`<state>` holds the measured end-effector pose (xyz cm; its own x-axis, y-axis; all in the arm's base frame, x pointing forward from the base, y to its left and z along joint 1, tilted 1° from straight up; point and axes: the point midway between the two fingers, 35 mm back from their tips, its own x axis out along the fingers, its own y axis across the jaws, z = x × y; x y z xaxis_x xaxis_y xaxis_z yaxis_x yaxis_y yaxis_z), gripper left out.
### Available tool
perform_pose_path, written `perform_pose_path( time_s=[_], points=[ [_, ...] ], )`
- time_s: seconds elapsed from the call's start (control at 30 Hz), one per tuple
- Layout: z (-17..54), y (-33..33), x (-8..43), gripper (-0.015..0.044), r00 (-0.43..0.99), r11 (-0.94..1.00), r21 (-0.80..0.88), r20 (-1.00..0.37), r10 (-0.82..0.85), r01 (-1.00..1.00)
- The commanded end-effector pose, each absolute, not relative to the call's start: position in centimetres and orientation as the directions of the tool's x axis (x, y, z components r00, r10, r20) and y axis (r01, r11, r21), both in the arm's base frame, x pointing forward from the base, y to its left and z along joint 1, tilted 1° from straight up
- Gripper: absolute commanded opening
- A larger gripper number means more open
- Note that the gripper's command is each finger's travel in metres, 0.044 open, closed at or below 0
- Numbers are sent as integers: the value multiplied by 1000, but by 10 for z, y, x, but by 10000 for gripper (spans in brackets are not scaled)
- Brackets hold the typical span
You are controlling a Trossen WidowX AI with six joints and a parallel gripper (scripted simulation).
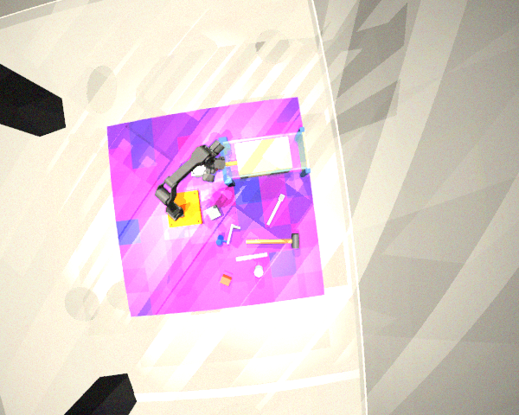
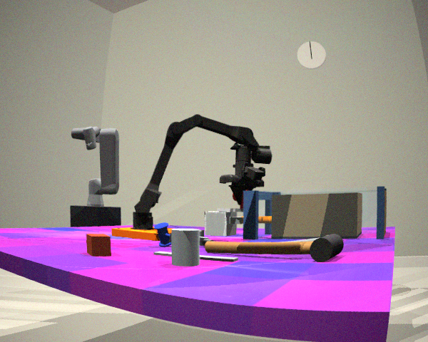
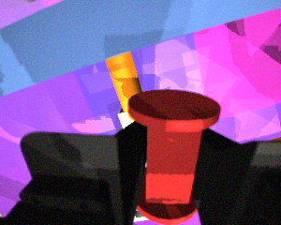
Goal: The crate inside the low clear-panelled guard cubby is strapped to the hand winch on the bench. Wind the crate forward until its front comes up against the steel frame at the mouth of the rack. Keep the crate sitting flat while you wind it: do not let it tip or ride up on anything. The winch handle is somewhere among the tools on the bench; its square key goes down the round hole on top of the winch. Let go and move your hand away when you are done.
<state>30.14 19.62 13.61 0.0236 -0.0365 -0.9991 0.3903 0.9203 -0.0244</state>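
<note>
Blue frame (image 1: 225,175) (image 2: 250,215) (image 3: 84,42) beside end effector (image 1: 219,163) (image 2: 240,202) (image 3: 170,159).

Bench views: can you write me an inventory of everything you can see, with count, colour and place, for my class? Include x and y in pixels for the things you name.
bench (image 1: 161,290) (image 2: 317,294): one, pink-purple, underneath
crate (image 1: 263,155) (image 2: 317,215): one, tan, in rack
rack (image 1: 302,130) (image 2: 380,211) (image 3: 84,42): one, blue-framed, back
strap (image 1: 231,163) (image 2: 265,219) (image 3: 124,77): one, orange, winch to crate
winch (image 1: 198,171) (image 2: 216,223): one, pale, before rack
hammer (image 1: 268,241) (image 2: 258,247): one, tan-and-black, front
blue spool (image 1: 220,239) (image 2: 162,235), L-shaped bar (image 1: 229,234), spanner (image 1: 275,209), flat bar (image 1: 251,257) (image 2: 221,258): one each, last three pale, bench
cylinder (image 1: 258,271) (image 2: 185,247), pale block (image 1: 214,212), orange block (image 1: 226,279) (image 2: 98,245): one each, cylinder pale, bench
clock (image 2: 311,54): one, white, wall
second arm (image 2: 109,158): one, grey, behind
stands (image 1: 31,107) (image 1: 105,397) (image 2: 95,216): two, black, off bench
red handle (image 2: 233,194) (image 3: 170,159): one, in hand
base plate (image 1: 192,219) (image 2: 123,234): one, orange
arm (image 1: 186,171) (image 2: 214,125), hand (image 1: 213,169) (image 2: 238,200) (image 3: 164,120): one each, black, above winch
</note>
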Motion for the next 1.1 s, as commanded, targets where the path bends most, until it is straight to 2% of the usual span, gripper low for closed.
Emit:
perform_pose_path(
  time_s=[0.0,1.07],
  points=[
    [138,222,304,0,43,928,31,-999,16,371],
    [139,265,299,0,42,928,35,-999,21,371]
  ],
)
